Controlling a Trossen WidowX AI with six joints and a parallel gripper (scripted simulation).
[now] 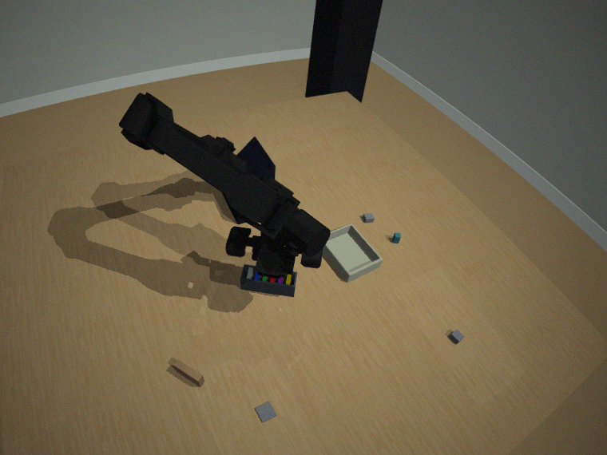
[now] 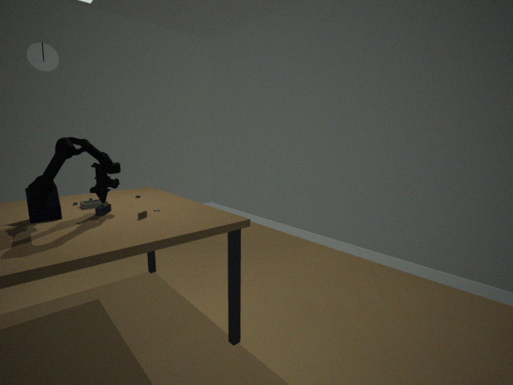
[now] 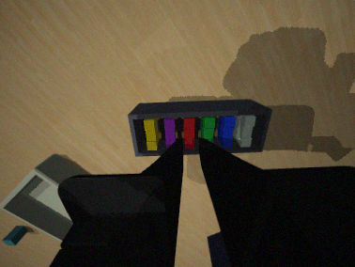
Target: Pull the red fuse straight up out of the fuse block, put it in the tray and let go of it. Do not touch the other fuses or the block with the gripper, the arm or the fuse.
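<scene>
One dark rectangular fuse block [image 3: 199,127] is being seen on the one wooden counter [image 1: 343,342], with six upright fuses being counted in it: one yellow fuse [image 3: 150,133], one purple fuse [image 3: 169,132], one red fuse [image 3: 189,133], one green fuse [image 3: 208,129], one blue fuse [image 3: 226,131] and one pale grey fuse [image 3: 245,131]. One shallow grey rectangular tray [image 1: 352,252] is being counted. Two small grey cubes [image 1: 368,217] [image 1: 456,335] [image 1: 265,411], one flat grey square tile, one small teal cube [image 1: 395,238] and one tan wooden bar [image 1: 185,371] are being counted lying loose. One black arm [image 1: 210,166] is being seen.

dim grey walls [image 2: 289,103], wooden table [image 2: 165,223]
</scene>
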